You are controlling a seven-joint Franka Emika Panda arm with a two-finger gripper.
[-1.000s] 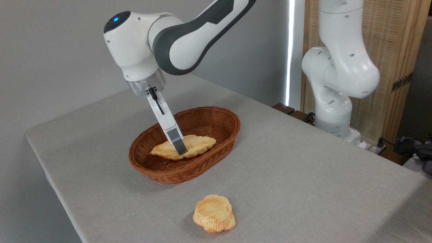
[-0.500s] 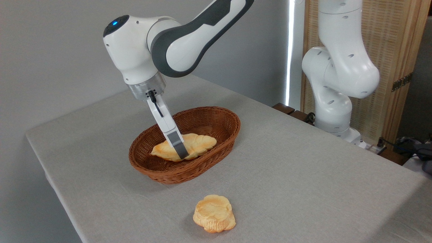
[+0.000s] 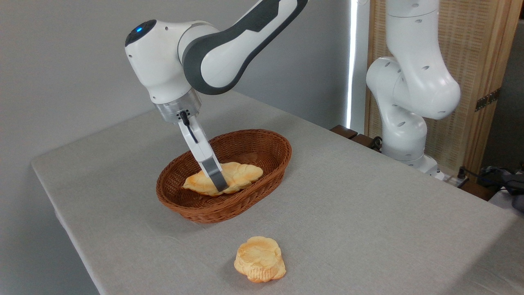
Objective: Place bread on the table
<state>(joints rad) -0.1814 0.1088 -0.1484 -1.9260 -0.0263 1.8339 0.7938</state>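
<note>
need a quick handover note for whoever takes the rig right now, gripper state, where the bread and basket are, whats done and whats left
Gripper: down in the basket, at the bread's middle; only the near finger shows, so the grip cannot be confirmed.
Bread: lying in the wicker basket.
Round bun: on the table, in front of the basket.
Done: gripper brought to the bread.
Left: lift the bread out, set it on the table.

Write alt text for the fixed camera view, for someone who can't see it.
A white robot arm's gripper reaches into a brown wicker basket, its visible finger in front of a long braided bread lying inside. The basket sits on a grey table, and a round bun lies on the table nearer the camera.
</note>
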